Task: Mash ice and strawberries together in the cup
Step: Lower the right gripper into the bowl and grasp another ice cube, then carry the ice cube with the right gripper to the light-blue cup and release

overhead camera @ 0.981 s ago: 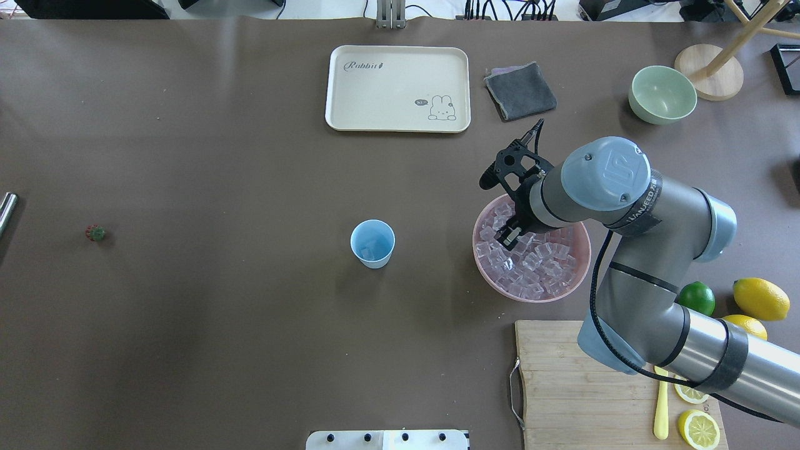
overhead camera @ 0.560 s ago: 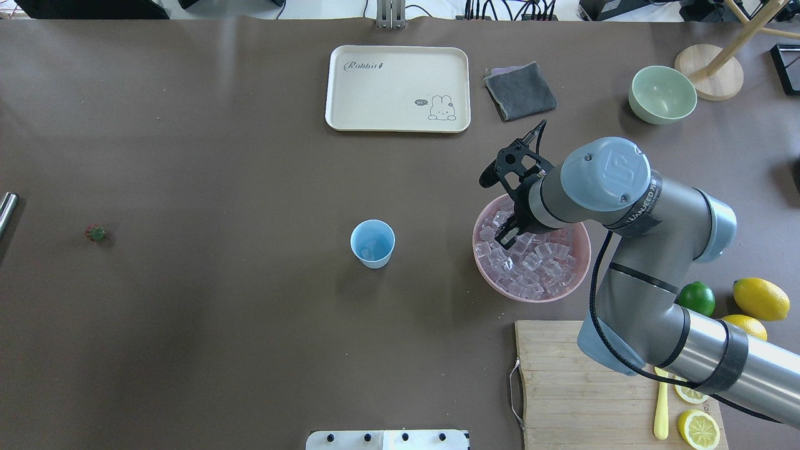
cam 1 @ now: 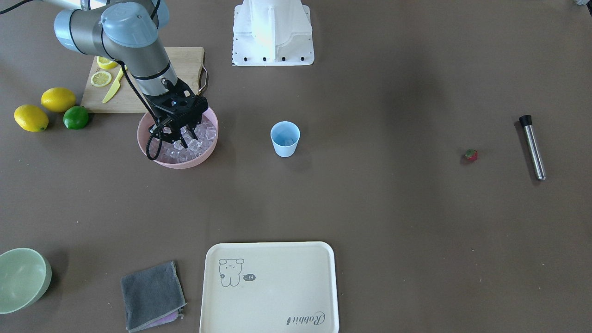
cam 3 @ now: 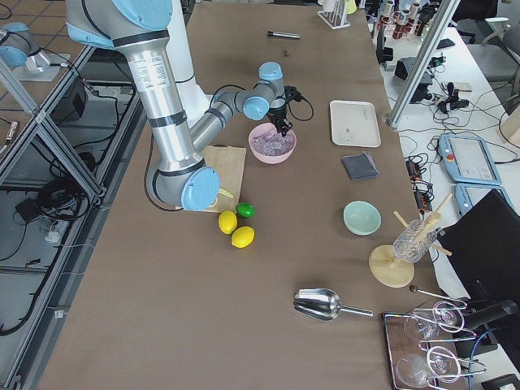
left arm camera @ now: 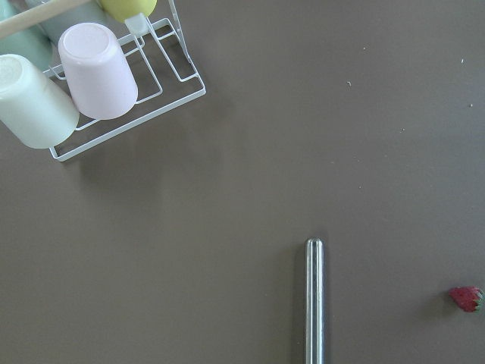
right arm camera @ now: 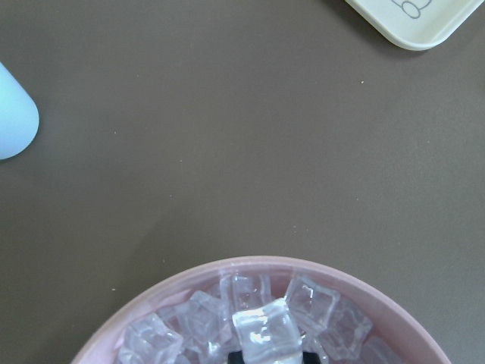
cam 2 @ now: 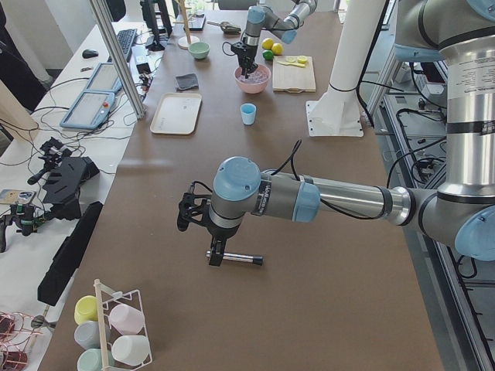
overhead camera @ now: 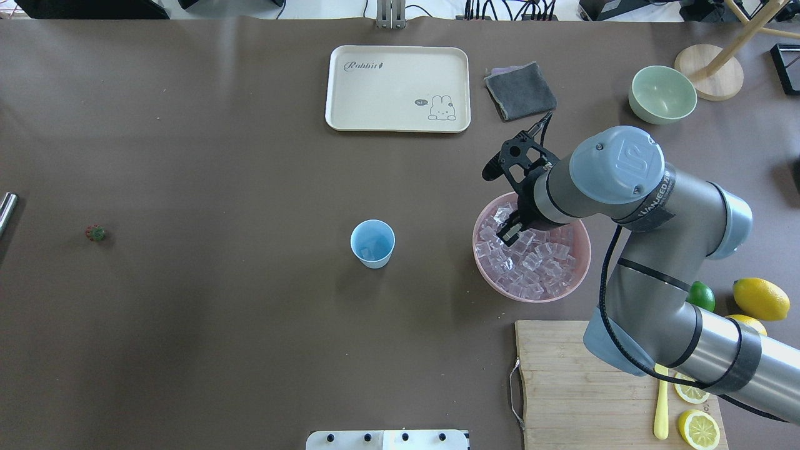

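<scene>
One ice cube (right arm camera: pixel 265 327) is pinched in the right gripper (overhead camera: pixel 508 233), narrowed onto it just above the pink bowl (overhead camera: pixel 531 299) (prob. for carrying to the cup (overhead camera: pixel 373 245)).

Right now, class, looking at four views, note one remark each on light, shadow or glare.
Front-facing view: the white robot base is overexposed, detail washed out. Overhead view: the light-blue cup casts only a soft, faint shadow. Left wrist view: a bright streak runs along the steel rod. Right wrist view: the nearest ice cube glints white.
</scene>
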